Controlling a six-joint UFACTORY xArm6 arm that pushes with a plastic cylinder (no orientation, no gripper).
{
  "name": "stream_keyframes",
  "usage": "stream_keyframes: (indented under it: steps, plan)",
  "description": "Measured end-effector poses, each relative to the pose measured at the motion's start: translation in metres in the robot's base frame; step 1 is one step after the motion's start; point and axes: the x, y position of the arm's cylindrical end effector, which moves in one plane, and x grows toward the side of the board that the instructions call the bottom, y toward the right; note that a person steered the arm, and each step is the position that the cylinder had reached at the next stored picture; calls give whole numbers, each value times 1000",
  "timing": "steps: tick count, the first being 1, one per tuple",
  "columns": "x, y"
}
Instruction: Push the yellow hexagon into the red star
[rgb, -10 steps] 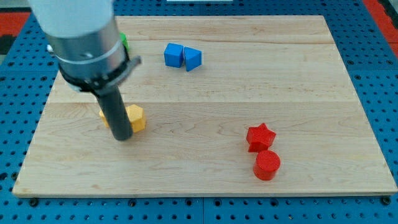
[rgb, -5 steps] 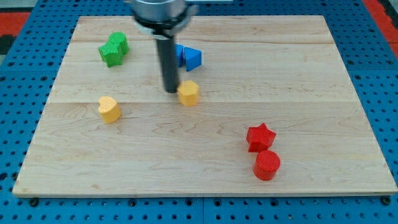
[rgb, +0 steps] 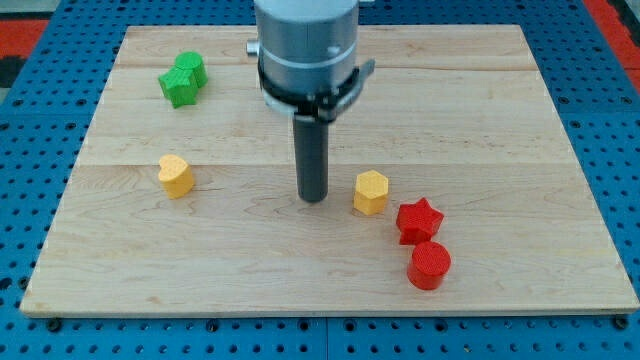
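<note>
Our arm carries no gripper, so there is nothing to be apart, together or clamped; we end in a straight dark rod, and my tip (rgb: 313, 198) rests on the pale wooden counter (rgb: 500, 120) near the middle of the board. The small yellow hexagon block (rgb: 370, 192) lies just to the view's right of my tip, with a narrow strip of bare wood between them, so we are not touching it. The small red star block (rgb: 419, 220) sits just beyond the hexagon, toward the view's right and bottom, very close to it; whether the two meet we cannot tell. A red cylinder block (rgb: 430, 265) lies directly below the star, touching or almost touching it. Well apart, at the view's left, sits a second yellow block (rgb: 176, 175) of rounded shape. Two green blocks (rgb: 183, 79) huddle together near the view's top left corner, their shapes hard to make out.
</note>
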Motion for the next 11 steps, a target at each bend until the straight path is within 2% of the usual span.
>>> stream_keyframes:
  steps: [2,3,5,6,8,9,10,11]
  plan:
    - [1,73]
    - [-3,92]
    - [-5,43]
    - [-33,49]
    - [-44,124]
    - [-51,97]
    - [-90,92]
    - [-104,212]
